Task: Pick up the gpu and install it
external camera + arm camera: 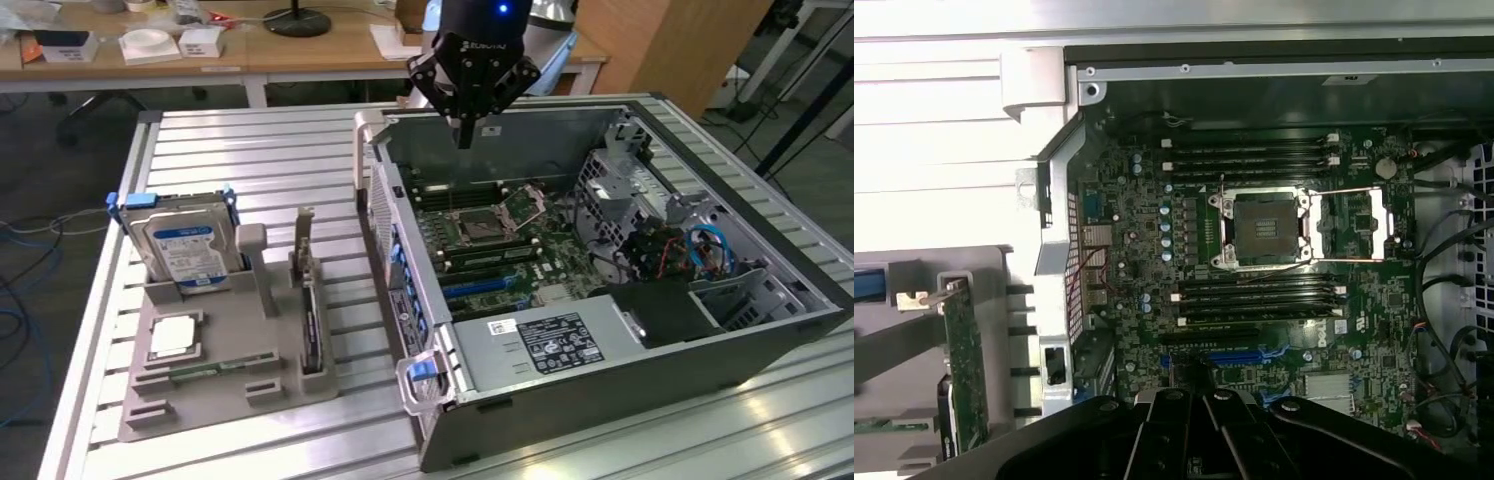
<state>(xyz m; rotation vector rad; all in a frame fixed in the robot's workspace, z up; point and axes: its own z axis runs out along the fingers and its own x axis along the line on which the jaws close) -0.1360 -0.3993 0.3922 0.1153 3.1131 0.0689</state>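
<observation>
The gpu (310,310) stands on edge in a slot of the grey holder (234,320) on the table (227,150), near the hard drive (187,250) (blue label showing). The gripper (465,138) hangs closed and empty over the open computer case (641,370), well apart from the gpu.

A ribbed aluminium worktop (227,160) stands on a dark grey floor (54,140). Behind it runs a pale wooden desk (320,55) carrying white boxes (174,42) and a round black stand base (296,22). A wooden cabinet (667,45) rises at the exterior view's right. Cables (27,228) trail over the floor at its left.
</observation>
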